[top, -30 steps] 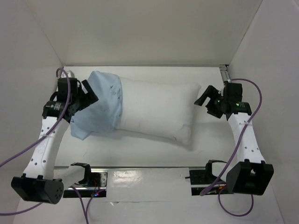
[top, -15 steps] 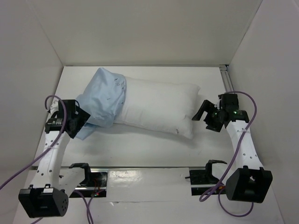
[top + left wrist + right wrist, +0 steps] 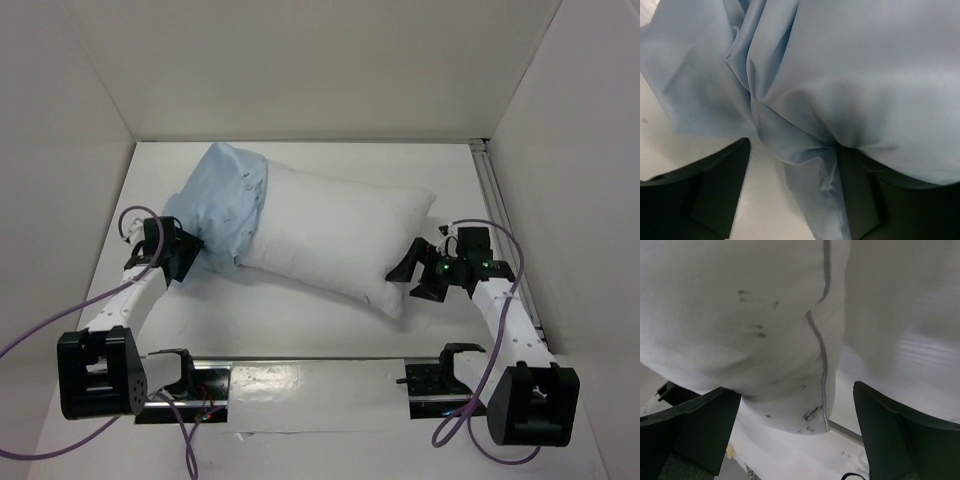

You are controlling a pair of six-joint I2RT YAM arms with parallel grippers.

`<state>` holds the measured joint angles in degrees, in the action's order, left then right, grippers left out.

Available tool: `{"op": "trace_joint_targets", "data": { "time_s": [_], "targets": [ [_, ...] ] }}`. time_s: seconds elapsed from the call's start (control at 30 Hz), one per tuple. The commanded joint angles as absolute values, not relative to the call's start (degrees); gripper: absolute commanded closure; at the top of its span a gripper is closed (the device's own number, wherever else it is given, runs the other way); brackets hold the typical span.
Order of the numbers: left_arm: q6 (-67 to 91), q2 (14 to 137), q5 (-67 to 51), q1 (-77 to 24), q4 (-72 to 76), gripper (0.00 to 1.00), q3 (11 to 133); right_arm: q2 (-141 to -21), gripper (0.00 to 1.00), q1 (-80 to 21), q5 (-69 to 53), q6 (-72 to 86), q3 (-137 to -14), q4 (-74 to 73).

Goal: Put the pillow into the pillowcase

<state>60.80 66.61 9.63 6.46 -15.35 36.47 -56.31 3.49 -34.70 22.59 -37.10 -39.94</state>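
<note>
The white pillow (image 3: pixel 335 235) lies slantwise across the table, its left end inside the light blue pillowcase (image 3: pixel 225 195). My left gripper (image 3: pixel 186 256) is open at the pillowcase's near left edge. In the left wrist view the pillowcase (image 3: pixel 850 75) bulges above the open gripper (image 3: pixel 795 200), and a limp blue fold hangs between the fingers, against the right one. My right gripper (image 3: pixel 410 278) is open at the pillow's near right corner. In the right wrist view that smudged, seamed pillow corner (image 3: pixel 790 400) sits between the wide-apart fingers of the gripper (image 3: pixel 795 435).
White walls close in the table on the left, back and right. A metal rail (image 3: pixel 492 195) runs along the right wall. The arms' base bar (image 3: pixel 320 380) lies across the near edge. Purple cables (image 3: pixel 30 340) loop beside both arms.
Both arms pulled back toward the near edge. The left gripper dropped to the pillowcase's near left edge. The right gripper moved to the pillow's near right corner. The pillow turned slightly.
</note>
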Motion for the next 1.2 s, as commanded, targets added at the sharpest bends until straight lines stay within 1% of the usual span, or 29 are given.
{"op": "trace_joint_targets", "data": {
  "time_s": [0.0, 0.03, 0.07, 0.13, 0.17, 0.2, 0.23, 0.3, 0.33, 0.37, 0.4, 0.43, 0.5, 0.57, 0.63, 0.77, 0.87, 0.9, 1.0, 1.03, 1.07, 1.1, 1.13, 1.17],
  "targets": [
    [61.44, 67.93, 7.65, 6.15, -3.61, 0.26, 35.95, -55.2, 0.01, 2.11, -41.82, 25.48, -32.63, -30.25],
    [60.57, 67.94, 6.78, 6.15, -1.95, 0.46, 35.95, -55.2, 0.07, 1.41, -42.88, 27.66, -31.74, -25.8],
    [59.95, 67.33, 5.9, 6.15, -1.93, 0.67, 35.95, -55.2, 0.16, 1.41, -43.5, 29.08, -31.21, -23.75],
    [58.63, 65.93, 5.37, 6.15, -1.32, 1.0, 36.99, -56.51, 0.52, -0.08, -45.43, 32.5, -31.72, -19.53],
    [57.58, 65.4, 5.36, 6.15, -3.75, 1.0, 38.13, -56.51, 0.7, -0.09, -45.44, 33.22, -32.95, -19.51],
    [56.44, 64.69, 5.36, 6.15, -4.65, 1.0, 40.49, -56.51, 0.98, -0.09, -45.44, 33.22, -34.44, -19.51],
    [55.64, 63.82, 5.36, 6.15, -5.62, 1.0, 41.56, -56.51, 1.0, -0.09, -43.96, 33.22, -38.72, -20.47],
    [52.57, 59.52, 5.89, 6.15, -9.03, 1.0, 45.59, -56.51, 1.0, -0.09, -40.45, 30.42, -44.71, -27.13],
    [51.43, 57.85, 5.89, 6.15, -10.27, 1.0, 47.09, -56.51, 1.0, -0.09, -36.78, 29.28, -50.74, -29.59],
    [48.81, 56.35, 5.89, 6.15, -12.46, 1.0, 49.28, -56.51, 1.0, -0.09, -34.48, 27.27, -53.76, -34.93],
    [47.13, 54.77, 5.89, 5.46, -18.05, 1.0, 54.61, -55.99, 1.0, -0.09, -32.45, 26.38, -56.49, -37.5],
    [45.98, 54.15, 5.89, 4.84, -21.06, 1.0, 57.19, -54.77, 1.0, -0.09, -29.39, 25.67, -60.52, -39.7],
    [43.25, 50.56, 4.58, 4.22, -24.86, 1.0, 62.46, -53.09, 1.0, -0.09, -26.82, 24.53, -63.44, -45.33],
    [41.23, 48.0, 3.87, 3.6, -30.57, 1.0, 65.81, -49.49, 1.0, -0.09, -23.04, 24.52, -66.61, -50.76],
    [40.17, 44.93, 3.87, 2.99, -36.18, 1.0, 71.7, -45.9, 1.0, -0.09, -19.18, 24.52, -70.29, -54.56],
    [37.88, 44.91, 1.95, 1.93, -42.08, 1.0, 81.11, -43.95, 1.0, -0.09, -16.61, 24.52, -76.89, -65.62],
    [37.35, 47.19, -1.92, 1.93, -41.32, 1.0, 83.14, -45.52, 1.0, -0.09, -19.07, 25.05, -79.27, -67.41],
    [36.83, 49.46, -4.63, 1.93, -38.87, 1.0, 82.36, -46.14, 1.0, -0.09, -19.68, 25.05, -79.28, -67.41],
    [36.83, 53.16, -7.2, 1.93, -35.87, 1.0, 77.53, -47.46, 1.0, -0.09, -18.98, 26.1, -74.9, -63.83],
    [36.3, 55.7, -7.21, 1.93, -34.99, 0.99, 76.13, -47.46, 1.0, -0.09, -18.98, 26.8, -73.23, -62.68],
    [36.3, 57.03, -6.51, 1.93, -32.54, 0.79, 73.68, -48.16, 1.0, -0.09, -18.98, 27.76, -69.65, -61.36],
    [36.3, 58.69, -5.89, 1.93, -30.61, 0.71, 72.87, -49.56, 1.0, -0.09, -18.98, 28.64, -68.48, -57.87],
    [35.6, 60.63, -5.89, 1.93, -28.76, 0.68, 72.86, -50.35, 1.0, -0.09, -20.55, 30.31, -67.77, -54.96],
    [35.6, 65.95, -5.89, 1.93, -26.13, 0.68, 74.95, -52.62, 1.0, -0.09, -21.26, 31.71, -67.24, -51.63]
  ]
}}
